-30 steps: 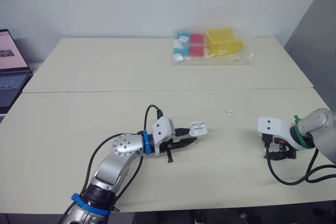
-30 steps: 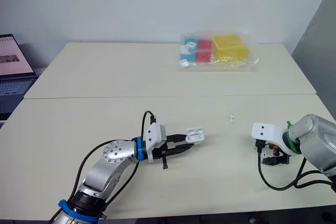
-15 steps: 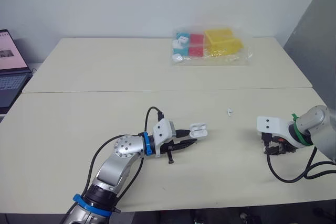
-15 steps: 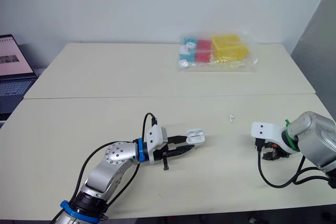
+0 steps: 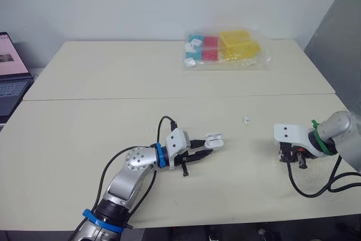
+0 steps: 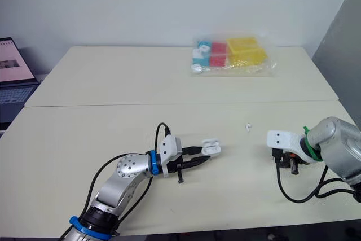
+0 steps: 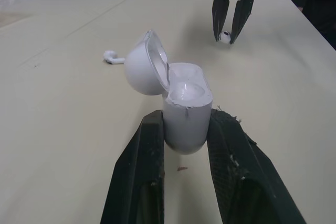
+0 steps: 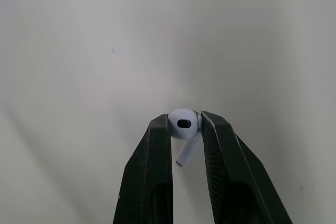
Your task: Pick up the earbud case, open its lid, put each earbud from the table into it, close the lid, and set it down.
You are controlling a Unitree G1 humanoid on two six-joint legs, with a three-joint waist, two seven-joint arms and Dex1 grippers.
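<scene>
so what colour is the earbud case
White; the earbud case shows best in the left wrist view.

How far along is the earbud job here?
Done: the left gripper holds the earbud case with its lid open. In hand: the right gripper pinches one earbud, not yet at the case. Left: seat it, fetch the second earbud lying on the table, close the lid, set the case down.

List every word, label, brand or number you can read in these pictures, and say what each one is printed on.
No text can be read anywhere.
The laptop screen shows some content, but it is too small and blurred to read.
The earbud case and the gripped earbud are plain white, with no marking seen.
The plastic bag of coloured blocks has no legible label.
</scene>
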